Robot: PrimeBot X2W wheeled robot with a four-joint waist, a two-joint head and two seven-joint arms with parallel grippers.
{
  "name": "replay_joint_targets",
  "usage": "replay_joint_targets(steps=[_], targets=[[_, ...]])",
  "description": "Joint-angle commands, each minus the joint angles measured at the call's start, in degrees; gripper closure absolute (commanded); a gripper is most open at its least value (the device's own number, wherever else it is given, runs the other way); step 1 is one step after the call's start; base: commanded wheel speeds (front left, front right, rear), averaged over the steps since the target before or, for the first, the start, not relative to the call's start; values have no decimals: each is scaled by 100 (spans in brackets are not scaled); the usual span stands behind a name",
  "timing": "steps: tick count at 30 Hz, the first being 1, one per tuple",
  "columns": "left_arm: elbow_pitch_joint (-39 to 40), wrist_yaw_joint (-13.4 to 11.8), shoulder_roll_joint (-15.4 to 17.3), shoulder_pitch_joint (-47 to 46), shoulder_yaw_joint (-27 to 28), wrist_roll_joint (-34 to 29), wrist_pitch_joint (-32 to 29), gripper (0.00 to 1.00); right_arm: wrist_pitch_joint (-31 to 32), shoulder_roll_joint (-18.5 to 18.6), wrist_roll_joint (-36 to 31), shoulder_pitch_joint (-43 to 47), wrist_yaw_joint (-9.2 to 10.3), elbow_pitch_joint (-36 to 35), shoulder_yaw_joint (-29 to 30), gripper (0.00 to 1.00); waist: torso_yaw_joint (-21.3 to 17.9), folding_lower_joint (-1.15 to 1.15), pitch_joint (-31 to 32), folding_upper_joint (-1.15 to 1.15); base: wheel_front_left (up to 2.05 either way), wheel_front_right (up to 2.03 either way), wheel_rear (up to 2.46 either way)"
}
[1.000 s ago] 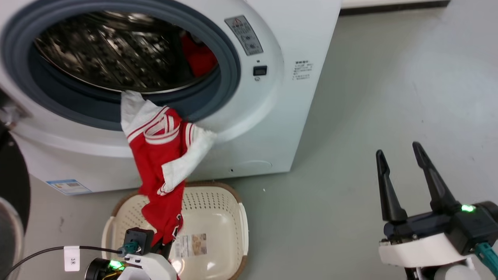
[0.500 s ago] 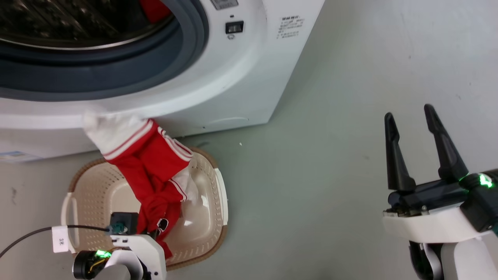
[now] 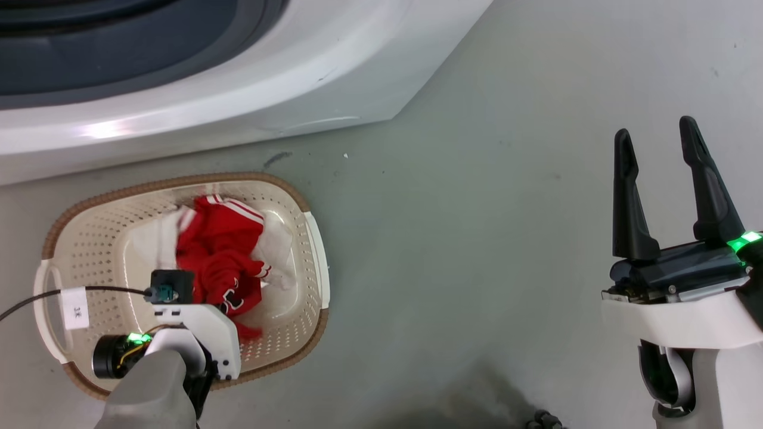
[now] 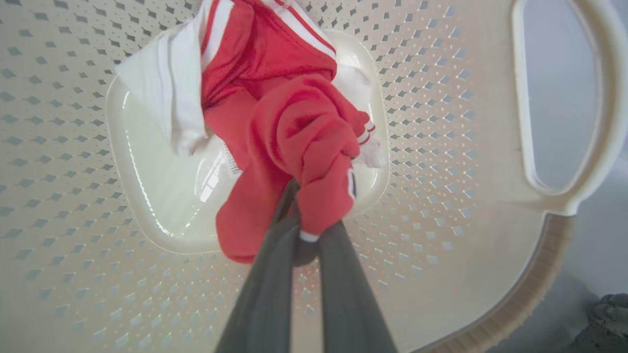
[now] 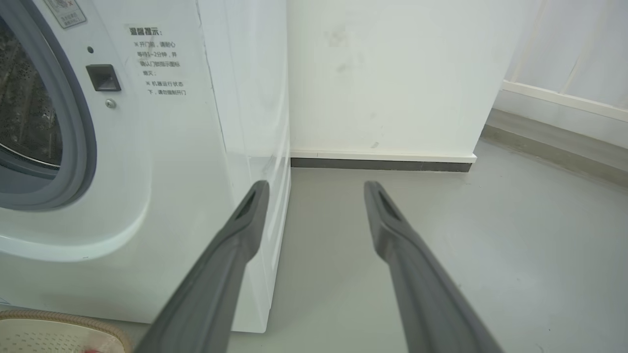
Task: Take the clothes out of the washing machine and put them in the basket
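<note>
We are seeing the clothes [image 4: 289, 113] glowing bright red with white stripes and white trim. We are finding the basket [image 3: 89, 250] showing cream, dotted all over with small holes, under a brown rim. The washing machine [image 3: 238, 89] is showing white with a grey porthole ring, the floor [image 3: 477, 238] pale grey-green.

Red-and-white clothes [image 3: 220, 250] bunched in the basket [image 3: 89, 250]
The oval cream basket, brown-rimmed with perforated walls, stands upright just in front of the white washing machine [image 3: 238, 77] with its grey-rimmed porthole.
</note>
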State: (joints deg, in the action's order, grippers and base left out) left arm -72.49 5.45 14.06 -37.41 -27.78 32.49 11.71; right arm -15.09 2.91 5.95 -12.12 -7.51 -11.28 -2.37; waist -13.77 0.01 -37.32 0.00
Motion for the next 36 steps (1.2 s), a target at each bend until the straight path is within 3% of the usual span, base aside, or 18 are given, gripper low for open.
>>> replay_joint_targets(steps=[1,2,3,4,16,27,36], targets=[[-36,-84,33,-107,-24,-26,-18,100,-12,-5,39,-116,4,-15,16,0,-10,-1,-117,0,0,0,0],[-51,-131,43,-144,-39,-47,-14,100,-12,-5,40,-117,4,-10,16,0,-11,-1,-132,0,0,0,0],[-62,-193,51,-168,-67,-75,-21,78,-12,-5,44,-122,4,2,12,0,-13,-1,-136,0,0,0,0],[-69,-241,58,-192,-89,-92,-1,0,-12,-5,45,-124,4,16,9,0,-14,-1,-128,0,0,0,0],[91,-341,-50,160,-92,-145,345,0,-12,-5,-80,96,4,193,-15,0,198,-1,610,0,0,0,0],[2444,-761,-77,1413,763,-854,350,0,-12,-4,-282,651,4,401,60,0,610,-1,1752,0,0,0,0],[3992,-806,-444,2497,1858,-1556,350,0,-12,-4,-361,1098,4,513,53,0,787,-1,2531,0,0,0,0]])
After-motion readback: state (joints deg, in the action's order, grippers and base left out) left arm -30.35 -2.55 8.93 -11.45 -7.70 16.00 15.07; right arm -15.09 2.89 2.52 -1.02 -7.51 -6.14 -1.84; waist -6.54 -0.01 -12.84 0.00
